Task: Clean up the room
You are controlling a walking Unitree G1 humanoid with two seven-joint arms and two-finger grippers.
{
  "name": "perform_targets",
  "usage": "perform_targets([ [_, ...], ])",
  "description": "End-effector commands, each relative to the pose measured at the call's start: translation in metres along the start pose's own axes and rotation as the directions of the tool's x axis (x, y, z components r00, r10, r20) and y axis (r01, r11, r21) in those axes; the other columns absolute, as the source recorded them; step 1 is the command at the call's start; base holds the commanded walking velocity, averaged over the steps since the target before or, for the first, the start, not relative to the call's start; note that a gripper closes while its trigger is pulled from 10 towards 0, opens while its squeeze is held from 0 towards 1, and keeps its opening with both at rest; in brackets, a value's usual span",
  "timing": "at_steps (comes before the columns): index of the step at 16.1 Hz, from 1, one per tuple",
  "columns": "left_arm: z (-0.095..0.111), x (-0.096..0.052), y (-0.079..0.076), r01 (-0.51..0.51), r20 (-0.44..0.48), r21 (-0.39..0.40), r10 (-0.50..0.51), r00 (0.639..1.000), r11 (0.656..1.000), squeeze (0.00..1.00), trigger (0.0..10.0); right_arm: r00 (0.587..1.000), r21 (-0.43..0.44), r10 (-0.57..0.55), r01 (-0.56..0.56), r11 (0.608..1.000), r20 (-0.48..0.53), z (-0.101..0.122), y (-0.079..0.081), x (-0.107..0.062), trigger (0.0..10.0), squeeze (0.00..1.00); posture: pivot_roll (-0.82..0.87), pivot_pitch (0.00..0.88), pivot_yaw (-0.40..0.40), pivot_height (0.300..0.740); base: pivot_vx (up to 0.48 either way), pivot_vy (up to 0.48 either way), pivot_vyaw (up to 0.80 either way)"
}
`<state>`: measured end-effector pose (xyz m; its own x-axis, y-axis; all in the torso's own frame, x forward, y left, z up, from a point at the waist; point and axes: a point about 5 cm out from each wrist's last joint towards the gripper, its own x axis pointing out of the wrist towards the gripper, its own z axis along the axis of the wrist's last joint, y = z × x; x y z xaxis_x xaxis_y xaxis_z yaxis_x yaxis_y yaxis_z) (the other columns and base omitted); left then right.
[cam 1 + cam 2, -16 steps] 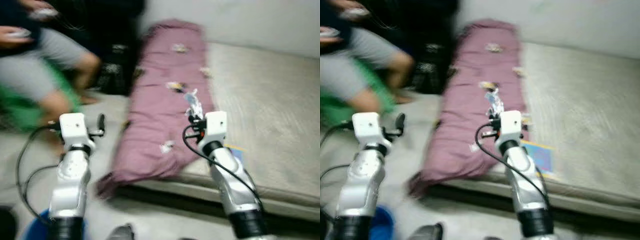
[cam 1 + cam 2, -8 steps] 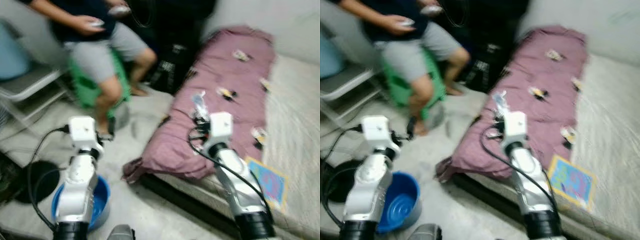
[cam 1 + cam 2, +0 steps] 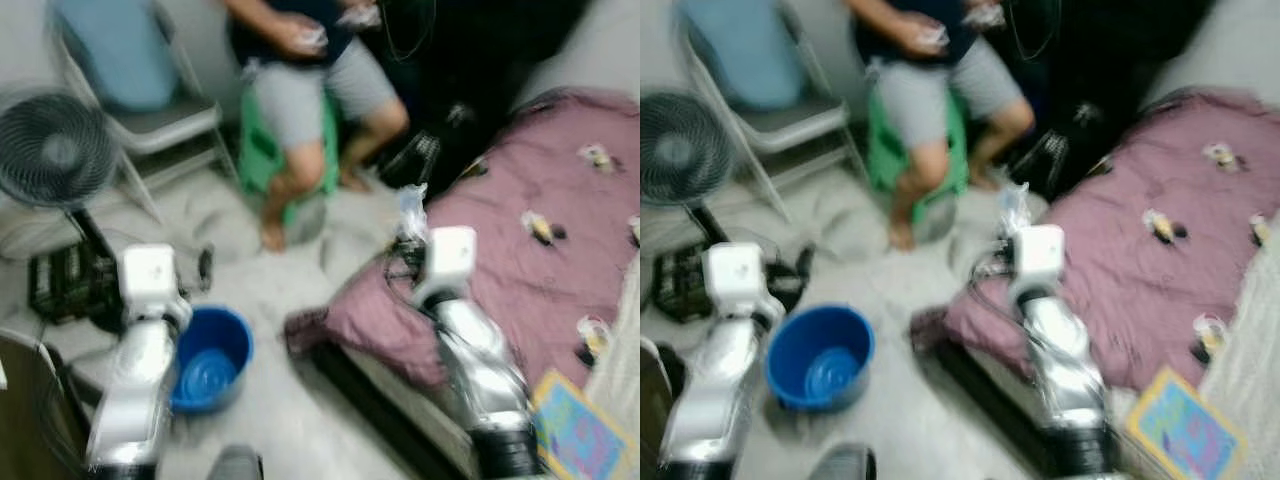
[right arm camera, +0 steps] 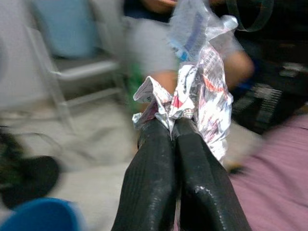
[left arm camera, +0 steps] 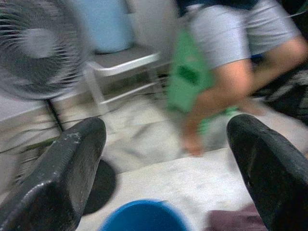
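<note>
The head views are blurred. The right end effector (image 4: 174,127) has its two black fingers (image 4: 151,178) pressed together, pinching a crumpled wrapper (image 4: 199,84) of clear and printed plastic. The wrapper stands up from the fingertips. In the left eye view the right end effector is raised above the near corner of the purple blanket (image 3: 520,270), with the wrapper (image 3: 410,205) at its top.

The left end effector (image 5: 166,168) has its fingers (image 5: 67,168) spread wide apart and holds nothing. In the left eye view it is raised above the floor (image 3: 290,400), just beside the blue bucket (image 3: 208,358). The bucket stands upright on the floor between the two arms, nearer the left arm.

The purple blanket lies on the bed (image 3: 1265,350). Several small figures are printed on the blanket. A colourful book (image 3: 580,435) lies flat on the bed near the right arm.

A person (image 3: 305,95) sits on a green stool (image 3: 255,150) beyond the bucket. A folding chair (image 3: 150,120) and a floor fan (image 3: 55,150) stand to the left.
</note>
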<state>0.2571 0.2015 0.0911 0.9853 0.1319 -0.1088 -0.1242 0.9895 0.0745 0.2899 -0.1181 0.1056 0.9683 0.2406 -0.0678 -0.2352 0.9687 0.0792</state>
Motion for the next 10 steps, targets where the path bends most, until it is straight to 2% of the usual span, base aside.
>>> perform_targets([
  [1,0.0070,0.0000,-0.0060,0.017,0.028,-0.009,-0.017,0.999,1.000,0.00,10.0,1.000,-0.018,-0.013,0.013,1.000,0.008,0.0023,-0.0065,-0.0008,10.0,0.00,0.04,0.000,-0.072,0.740,0.000,0.000,0.80],
  [8,0.0080,0.0037,-0.0116,0.026,0.032,-0.015,-0.026,0.999,1.000,0.00,10.0,1.000,-0.029,-0.002,0.002,1.000,0.006,0.0036,-0.0084,-0.0011,10.0,0.00,0.01,0.000,-0.077,0.740,0.000,0.000,0.80],
  [10,0.0083,0.0057,-0.0148,0.042,0.031,-0.017,-0.042,0.999,0.999,0.00,10.0,1.000,-0.031,-0.005,0.006,1.000,0.008,0.0039,-0.0093,-0.0018,10.0,0.00,0.01,0.000,-0.072,0.740,0.000,0.000,0.50],
])
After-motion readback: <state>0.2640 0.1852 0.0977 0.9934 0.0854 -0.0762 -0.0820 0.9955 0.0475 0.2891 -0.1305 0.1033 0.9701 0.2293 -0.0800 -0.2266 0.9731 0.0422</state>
